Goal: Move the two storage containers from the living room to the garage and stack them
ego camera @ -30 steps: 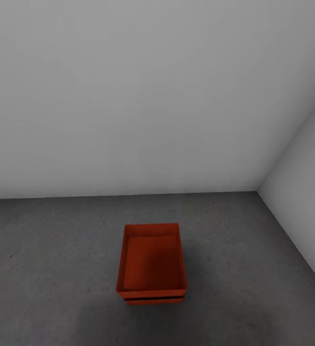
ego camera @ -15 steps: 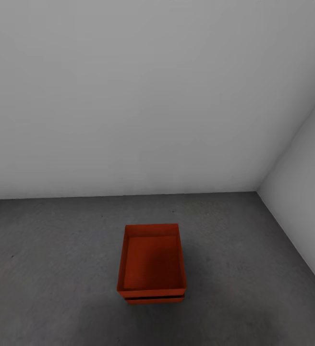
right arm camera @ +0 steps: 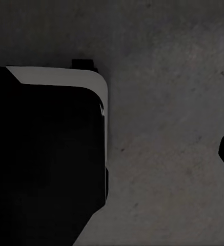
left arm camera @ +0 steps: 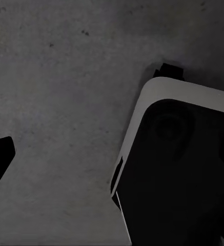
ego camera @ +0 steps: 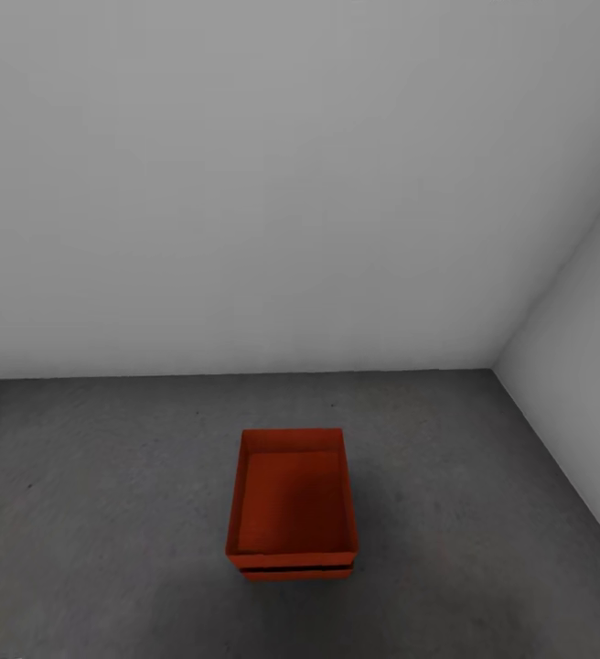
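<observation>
Upper container (ego camera: 291, 499) rests stacked on lower container (ego camera: 295, 572) near the wall (ego camera: 245, 183), view shifted slightly since earlier, task apparently complete; finger state cannot be told.

No readable text, label, brand, number or sign anywhere. Storage containers (ego camera: 292, 502): plain orange-red walls, unmarked. Floor (ego camera: 108, 476): speckled grey, unmarked. Walls (ego camera: 245, 183): blank white. Wrist views: dark robot body with pale edge (left arm camera: 142, 113), unlettered.
</observation>
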Controlling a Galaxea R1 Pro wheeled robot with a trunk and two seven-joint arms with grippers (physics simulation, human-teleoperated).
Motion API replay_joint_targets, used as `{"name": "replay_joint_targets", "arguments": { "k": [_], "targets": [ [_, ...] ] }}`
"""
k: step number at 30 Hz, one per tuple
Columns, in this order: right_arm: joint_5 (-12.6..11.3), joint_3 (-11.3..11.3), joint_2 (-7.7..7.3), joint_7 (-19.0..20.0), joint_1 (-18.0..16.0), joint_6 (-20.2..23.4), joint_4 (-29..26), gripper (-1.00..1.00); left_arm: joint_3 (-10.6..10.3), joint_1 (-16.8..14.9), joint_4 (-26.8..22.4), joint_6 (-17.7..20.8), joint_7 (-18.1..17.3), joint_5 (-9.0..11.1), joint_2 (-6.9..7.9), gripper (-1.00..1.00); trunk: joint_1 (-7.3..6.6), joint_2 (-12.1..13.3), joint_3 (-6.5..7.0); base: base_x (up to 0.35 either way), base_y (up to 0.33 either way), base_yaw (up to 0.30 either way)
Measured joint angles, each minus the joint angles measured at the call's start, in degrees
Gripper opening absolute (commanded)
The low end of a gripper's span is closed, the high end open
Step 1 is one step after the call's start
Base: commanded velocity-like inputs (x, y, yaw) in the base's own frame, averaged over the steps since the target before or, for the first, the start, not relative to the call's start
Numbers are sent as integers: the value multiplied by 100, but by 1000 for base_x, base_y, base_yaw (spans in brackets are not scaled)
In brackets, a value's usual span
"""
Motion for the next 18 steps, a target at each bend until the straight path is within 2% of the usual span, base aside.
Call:
{"name": "replay_joint_targets", "arguments": {
  "k": [5, 12, 18],
  "targets": [
    [7, 1, 0, 95, 21, 18, 0, 100, -4, 300, -5, -37, -53, -44, -8, 100, 0, 0, 40, 0, 0, 108],
    [7, 1, 0, 158, 21, 25, 0, 100, -10, 375, -8, -59, -474, -59, -38, 100, 0, 0, 97, 0, 0, 108],
    [7, 0, 0, 165, 24, 25, 0, 100, -10, 382, -6, -51, -578, -46, -57, 100, 2, 0, 146, -110, 0, 105]
  ]
}}
